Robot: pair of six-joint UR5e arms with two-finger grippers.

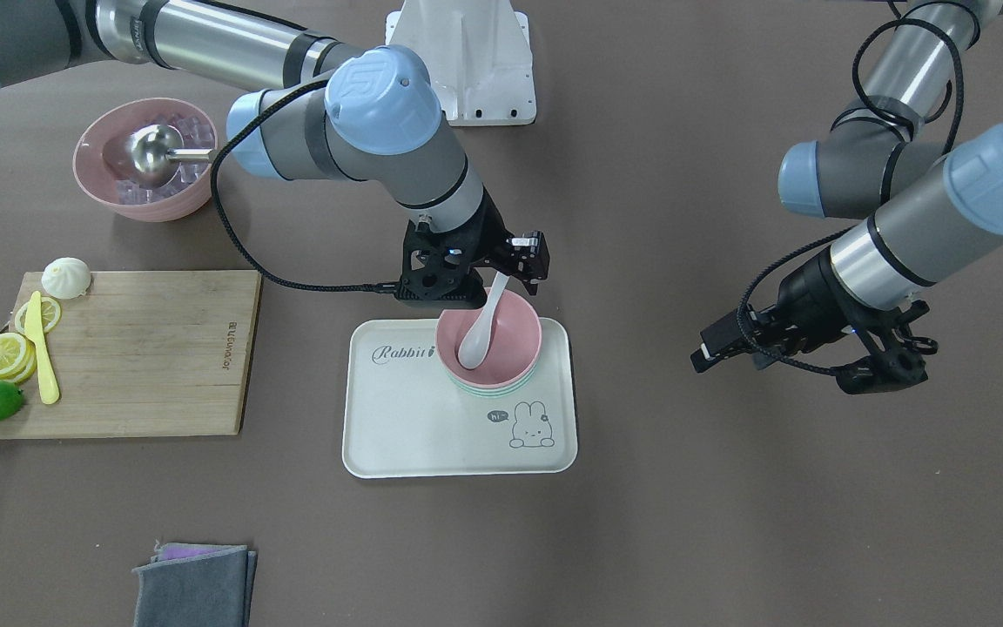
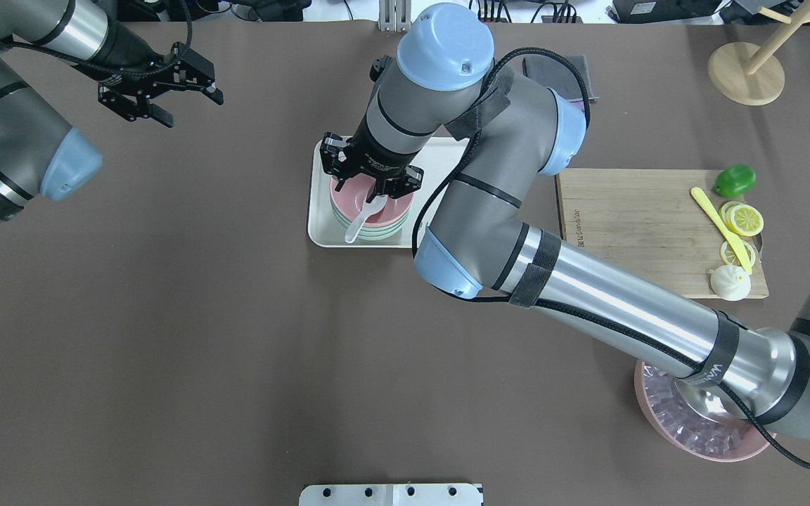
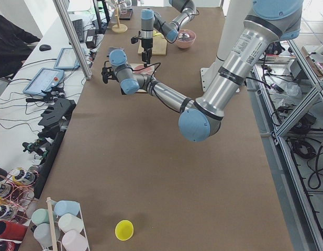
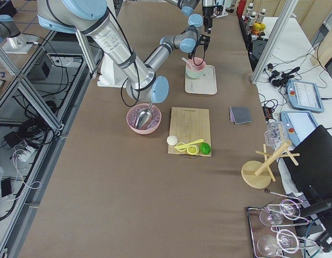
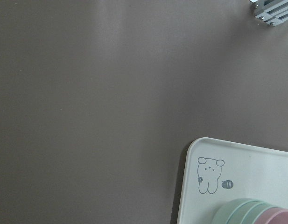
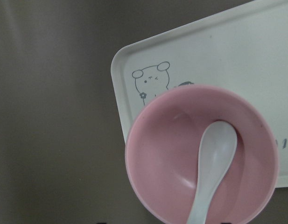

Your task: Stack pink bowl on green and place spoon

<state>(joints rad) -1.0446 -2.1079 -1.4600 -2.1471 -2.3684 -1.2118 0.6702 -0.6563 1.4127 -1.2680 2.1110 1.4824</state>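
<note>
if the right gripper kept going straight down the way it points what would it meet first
Probably the spoon, its handle right at the right gripper, then the pink bowl; depth unclear.

This is looking like a robotics lab. Aluminium frame posts (image 4: 274,40) are standing beside the long brown table (image 4: 128,188), cables (image 4: 26,134) are trailing below, and a teach pendant (image 4: 303,97) is lying on a side bench.
</note>
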